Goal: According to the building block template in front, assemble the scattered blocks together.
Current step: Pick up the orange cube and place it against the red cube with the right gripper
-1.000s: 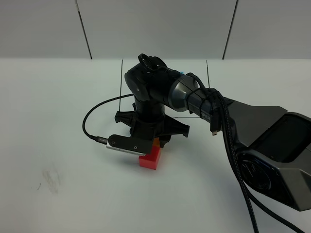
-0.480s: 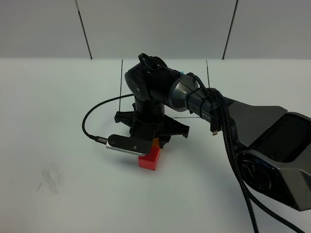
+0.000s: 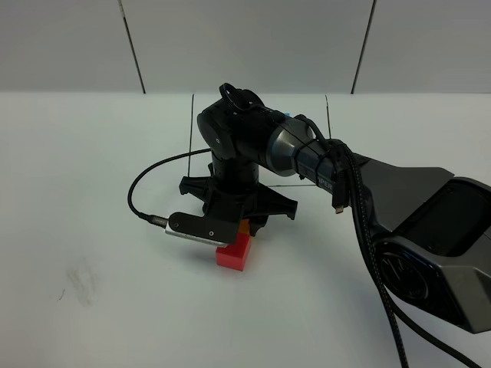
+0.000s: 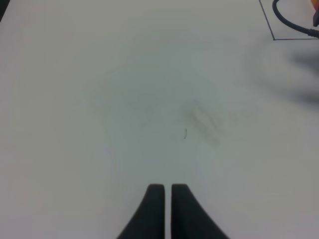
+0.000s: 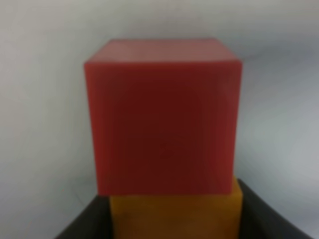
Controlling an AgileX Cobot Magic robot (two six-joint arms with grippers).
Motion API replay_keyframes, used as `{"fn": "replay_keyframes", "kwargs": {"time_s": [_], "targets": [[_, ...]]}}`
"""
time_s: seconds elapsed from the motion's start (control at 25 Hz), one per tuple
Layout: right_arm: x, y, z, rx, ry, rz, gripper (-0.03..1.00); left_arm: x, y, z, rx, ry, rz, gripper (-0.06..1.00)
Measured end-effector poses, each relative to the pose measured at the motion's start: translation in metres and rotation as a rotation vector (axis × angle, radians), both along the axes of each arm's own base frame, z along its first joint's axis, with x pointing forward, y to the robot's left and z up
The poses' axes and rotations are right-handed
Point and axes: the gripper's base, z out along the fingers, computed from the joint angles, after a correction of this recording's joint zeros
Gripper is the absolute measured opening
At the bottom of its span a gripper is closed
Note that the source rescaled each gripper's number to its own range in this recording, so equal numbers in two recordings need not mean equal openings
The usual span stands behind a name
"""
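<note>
- The left gripper (image 4: 167, 196) hangs over the white table (image 4: 75, 99). Its two dark fingers are pressed together with nothing between them. A faint grey smudge (image 4: 202, 119) marks the surface nearby.
- A black cable (image 3: 138, 198) loops over the table towards the silver and black wrist camera (image 3: 199, 228).
- The red cube (image 3: 233, 253) is near the middle of the table, partly under the wrist camera. Whether it rests on the surface or sits just above it cannot be told.
- The orange cube (image 3: 244, 228) is just behind the red cube, with the two faces touching.
- The right gripper (image 5: 172, 224) points down and clamps the orange cube, one dark finger against each side.
- The right arm (image 3: 307, 157) reaches in from the right edge across the middle.
- The building block template (image 3: 191, 126) lies behind the arm. Only the thin black lines of its frame show clearly, and its cubes are hidden by the arm.
</note>
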Motion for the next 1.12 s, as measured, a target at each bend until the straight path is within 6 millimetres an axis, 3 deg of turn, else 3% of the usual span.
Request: {"fn": "replay_keyframes", "kwargs": {"time_s": [0.64, 0.72, 0.92, 1.12], "targets": [[0.0, 0.0, -0.002, 0.0, 0.004, -0.016, 0.52, 0.0, 0.001, 0.0, 0.009, 0.0, 0.007, 0.0], [-0.001, 0.001, -0.005, 0.011, 0.021, -0.028, 0.59, 0.0, 0.001, 0.0, 0.009, 0.0, 0.007, 0.0], [-0.004, 0.003, -0.013, 0.024, 0.059, -0.062, 0.91, 0.0, 0.001, 0.0, 0.009, -0.001, 0.007, 0.0], [-0.004, 0.003, -0.014, 0.029, 0.065, -0.089, 0.98, 0.0, 0.001, 0.0, 0.009, -0.001, 0.007, 0.0]]}}
